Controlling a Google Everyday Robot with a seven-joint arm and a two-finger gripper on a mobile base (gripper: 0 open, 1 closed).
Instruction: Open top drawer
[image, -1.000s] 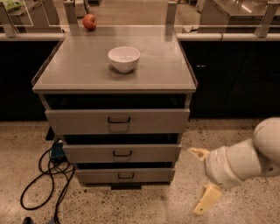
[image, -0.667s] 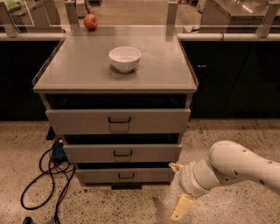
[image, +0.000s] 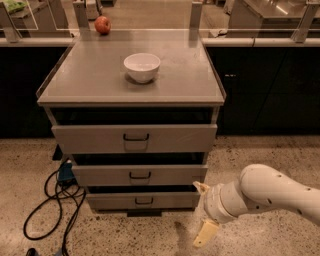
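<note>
Grey metal wide top drawer (image: 172, 139), directly beneath the cabinet top (image: 192, 85), is left shut. The cream two-finger gripper (image: 198, 215), spread wide, has been brought leftward, low beside the bottom drawer (image: 167, 201), so the dark loop handle (image: 136, 137) is not yet reached.

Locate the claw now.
Camera view, lower right: the claw hangs open just right of the bottom drawer, above the floor, well below the top drawer.

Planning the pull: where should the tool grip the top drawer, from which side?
Grip the dark loop handle centred on the top drawer, coming head-on, since it sits on the front face. The tool hangs open, low right, beside the bottom drawer.
</note>
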